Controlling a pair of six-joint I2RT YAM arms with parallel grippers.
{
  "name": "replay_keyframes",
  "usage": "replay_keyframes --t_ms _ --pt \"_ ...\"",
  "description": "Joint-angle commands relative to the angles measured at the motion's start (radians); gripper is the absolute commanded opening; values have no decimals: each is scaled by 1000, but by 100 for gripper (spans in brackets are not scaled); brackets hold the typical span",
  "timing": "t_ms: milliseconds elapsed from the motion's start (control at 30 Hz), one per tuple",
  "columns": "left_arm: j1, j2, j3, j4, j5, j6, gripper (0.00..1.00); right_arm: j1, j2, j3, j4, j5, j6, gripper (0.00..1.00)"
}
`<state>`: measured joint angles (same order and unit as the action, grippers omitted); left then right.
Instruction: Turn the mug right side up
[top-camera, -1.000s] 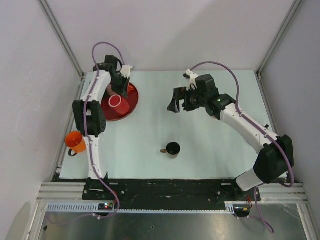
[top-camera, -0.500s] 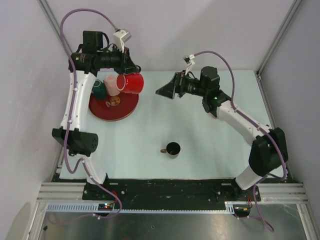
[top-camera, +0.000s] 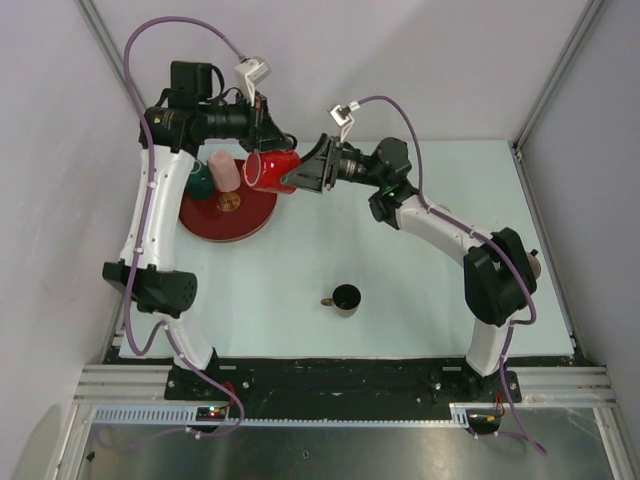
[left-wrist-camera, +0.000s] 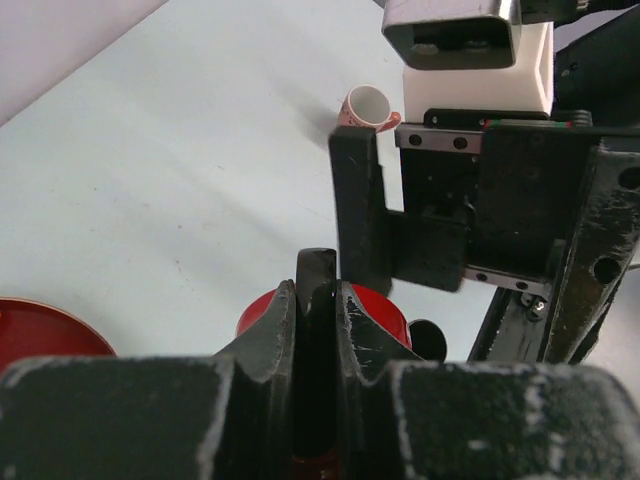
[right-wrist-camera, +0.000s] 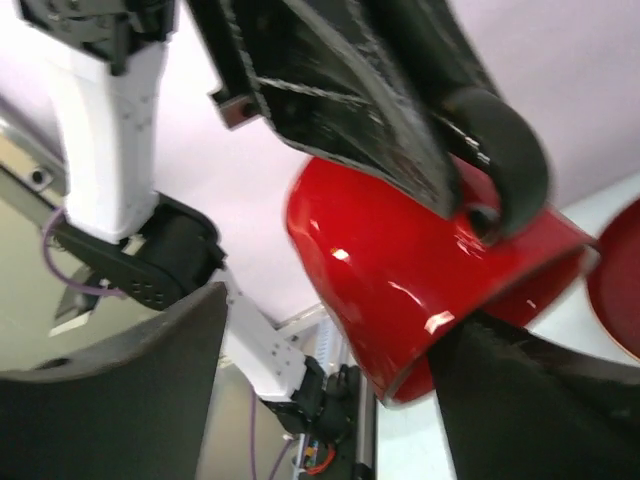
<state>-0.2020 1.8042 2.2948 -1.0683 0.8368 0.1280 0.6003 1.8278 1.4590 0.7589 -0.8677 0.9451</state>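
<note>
The red mug (top-camera: 272, 170) hangs in the air over the table's far left, tilted on its side. My left gripper (top-camera: 264, 148) is shut on it from above, clamping its dark handle; in the left wrist view the left gripper (left-wrist-camera: 316, 290) hides most of the mug (left-wrist-camera: 392, 312). My right gripper (top-camera: 303, 176) is open at the mug's right side. In the right wrist view the mug (right-wrist-camera: 400, 270) fills the middle, and the right gripper (right-wrist-camera: 330, 400) has one finger on either side of the rim end, not closed on it.
A red plate (top-camera: 245, 218) lies under the mug with a pink mug (top-camera: 225, 172) and a green mug (top-camera: 198, 181) on it. A black mug (top-camera: 346, 297) stands upright mid-table. A small pink cup (left-wrist-camera: 365, 103) shows in the left wrist view.
My left arm lifted the red mug off the plate and carried it right. My right gripper swung left and now straddles the mug's end.
</note>
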Motion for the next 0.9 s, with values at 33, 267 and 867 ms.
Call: replay_keyframes --t_ms 33,267,867 --pt "-13 -25 47 56 57 -54 0 20 55 89 289 -58 186 50" --pt "5 -53 -16 59 -110 -1 51 24 -17 37 -38 20 -105 1" --pt "391 -295 -122 58 -785 51 100 543 305 726 -1847 539 -1741 0"
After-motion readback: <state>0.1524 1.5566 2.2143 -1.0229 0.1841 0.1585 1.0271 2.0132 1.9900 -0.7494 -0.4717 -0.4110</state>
